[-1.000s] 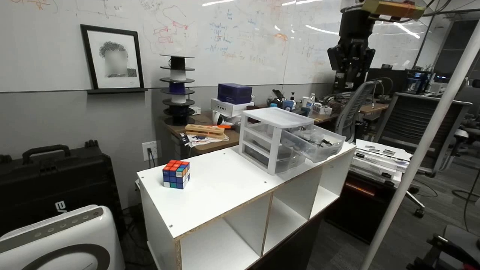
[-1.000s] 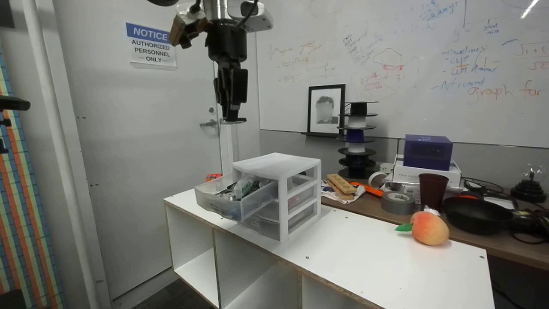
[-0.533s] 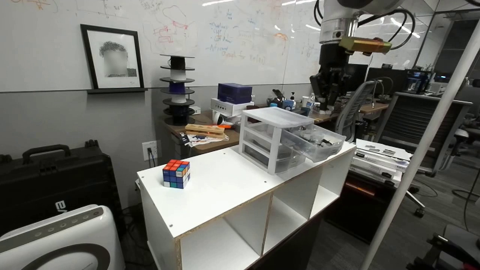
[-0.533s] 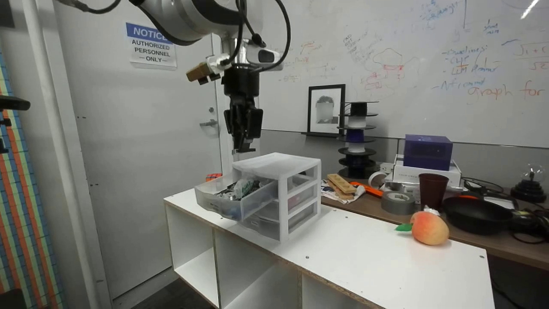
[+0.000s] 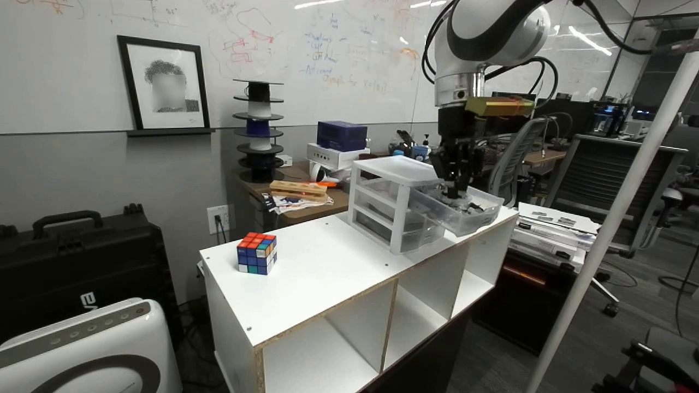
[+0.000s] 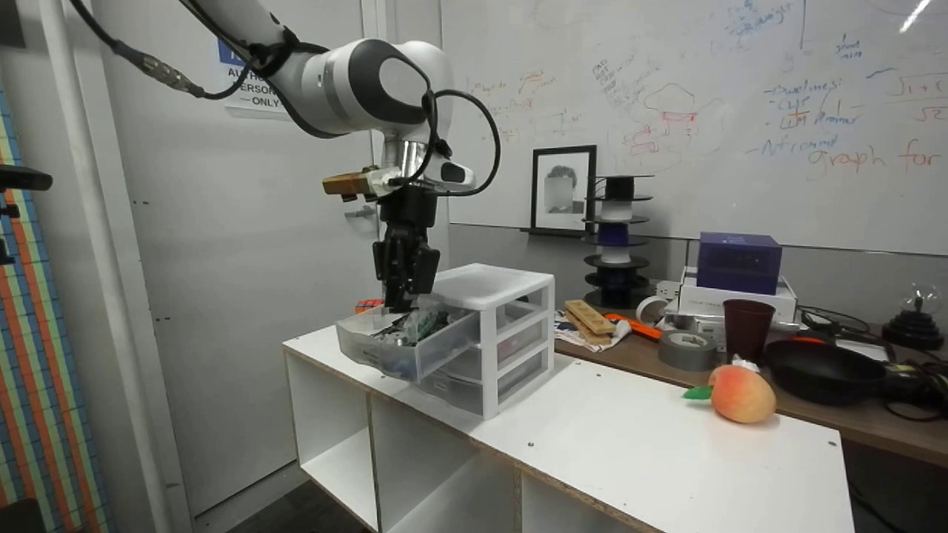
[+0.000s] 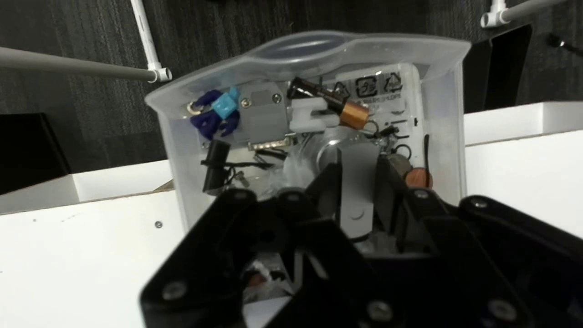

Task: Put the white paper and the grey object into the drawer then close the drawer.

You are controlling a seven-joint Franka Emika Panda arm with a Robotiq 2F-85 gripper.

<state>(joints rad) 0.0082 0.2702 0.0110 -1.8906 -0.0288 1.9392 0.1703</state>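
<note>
Jaws lowered, over the open drawer (image 6: 379, 355), grey object (image 7: 357, 184) pinched between them

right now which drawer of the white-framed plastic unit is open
The top translucent whitish plastic drawer, pulled out beneath the black tool; both lower drawers sit much further in.

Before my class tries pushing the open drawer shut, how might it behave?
The drawer would probably flex, its translucent walls looking thin. Pulled well out of the drawer unit, it may bind or tilt. The black-and-copper cylinder inside, being round, could roll.
</note>
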